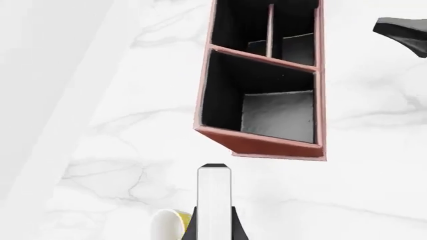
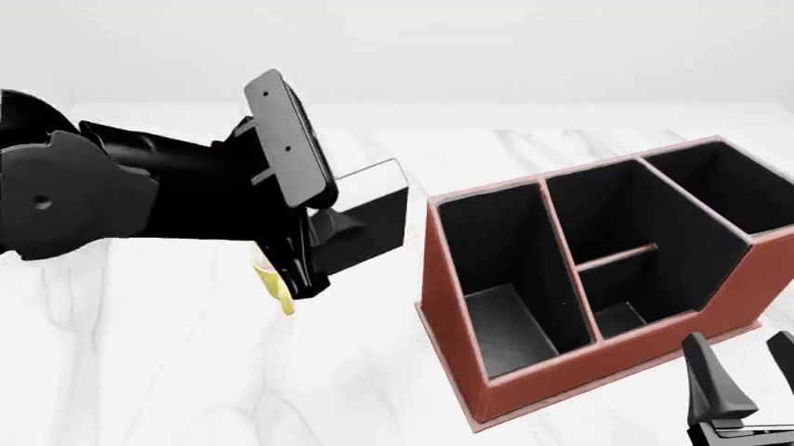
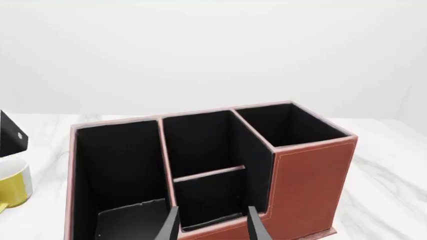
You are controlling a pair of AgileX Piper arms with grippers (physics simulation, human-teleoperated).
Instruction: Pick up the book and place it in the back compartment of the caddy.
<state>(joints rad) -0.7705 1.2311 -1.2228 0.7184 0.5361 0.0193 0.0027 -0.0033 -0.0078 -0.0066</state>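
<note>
My left gripper (image 2: pixel 351 229) is shut on the book (image 2: pixel 372 197), black-covered with white page edges, and holds it in the air to the left of the caddy (image 2: pixel 447 307). In the left wrist view the book's white edge (image 1: pixel 213 197) sticks out between the fingers, pointing at the caddy's near end wall (image 1: pixel 267 145). The back compartment (image 2: pixel 616 318) is the small cell at the far end, behind the short cross divider; it also shows in the right wrist view (image 3: pixel 210 200). My right gripper (image 2: pixel 745 373) is open and empty, just outside the caddy's low wall.
A yellow mug (image 2: pixel 275 286) stands on the white marble table, mostly hidden behind my left gripper; it also shows in the left wrist view (image 1: pixel 170 225) and the right wrist view (image 3: pixel 10 182). The caddy's long cell (image 2: pixel 496 279) lies nearest the book.
</note>
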